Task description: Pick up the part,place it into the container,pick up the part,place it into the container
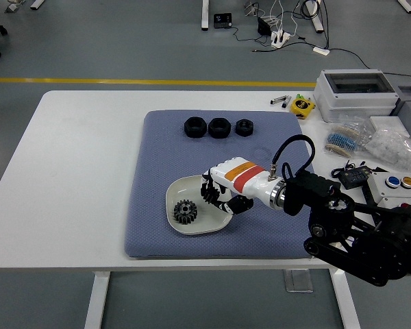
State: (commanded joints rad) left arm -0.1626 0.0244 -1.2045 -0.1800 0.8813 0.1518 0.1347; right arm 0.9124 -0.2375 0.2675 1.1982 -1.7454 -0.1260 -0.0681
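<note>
A white bowl (180, 185) sits on the blue-grey mat (157, 151) near its front. A black gear (185, 211) lies in the bowl's left half. My right hand (216, 195), white with an orange stripe, is over the bowl's right rim. Its black fingers are curled around a small dark part, which is hard to tell apart from the fingers. Three black ring-shaped parts (218, 127) stand in a row at the mat's far edge. My left arm is out of view.
A grey box with a clear lid (356, 86) stands at the back right. Near it are a yellow tape measure (301, 106), bags of small parts (390, 144) and a button box (404, 184). The table's left side is bare white.
</note>
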